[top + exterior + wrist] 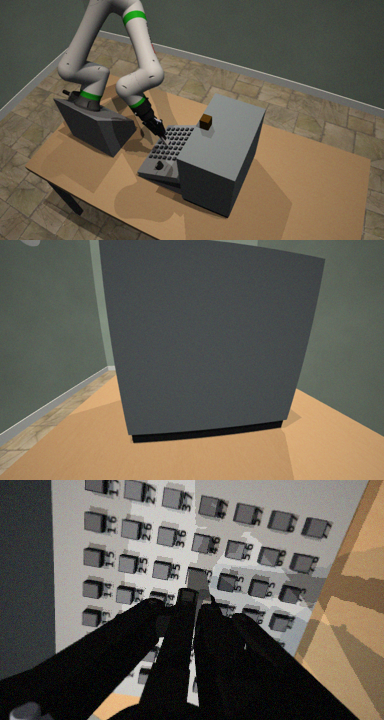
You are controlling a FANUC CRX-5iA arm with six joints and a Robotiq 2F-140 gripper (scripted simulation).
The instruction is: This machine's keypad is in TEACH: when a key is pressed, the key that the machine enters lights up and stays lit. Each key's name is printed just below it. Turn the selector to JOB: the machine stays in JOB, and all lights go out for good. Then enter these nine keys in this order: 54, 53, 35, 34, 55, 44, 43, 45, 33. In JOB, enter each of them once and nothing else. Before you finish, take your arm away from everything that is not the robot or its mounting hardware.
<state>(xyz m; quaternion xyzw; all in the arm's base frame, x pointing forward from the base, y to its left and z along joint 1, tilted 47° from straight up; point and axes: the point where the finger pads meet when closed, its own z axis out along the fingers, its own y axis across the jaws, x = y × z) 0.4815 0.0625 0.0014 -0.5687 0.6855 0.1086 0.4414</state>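
Observation:
The sloped keypad panel [147, 168] [70, 545] carries rows of dark grey keys; none that shows is lit. The black selector knob [159, 165] is at the panel's near end; its setting cannot be read. My gripper [166, 142] [194, 586] is shut and empty, its tips low over the keys. In the wrist view the tips are just below key 45 [197, 575], whose label is partly covered. Key 35 [161, 570] is to its left and key 55 [227, 582] to its right. Key 34 [158, 596] is partly hidden; 44 and the 33, 43, 53 keys are hidden behind the fingers.
The big grey machine housing [220, 135] [209, 339] rises right beside the panel and blocks the exterior view of the keys. A small brown cube [205, 121] sits on its top edge. The arm's grey pedestal [90, 130] stands on the wooden table [325, 181] [198, 460].

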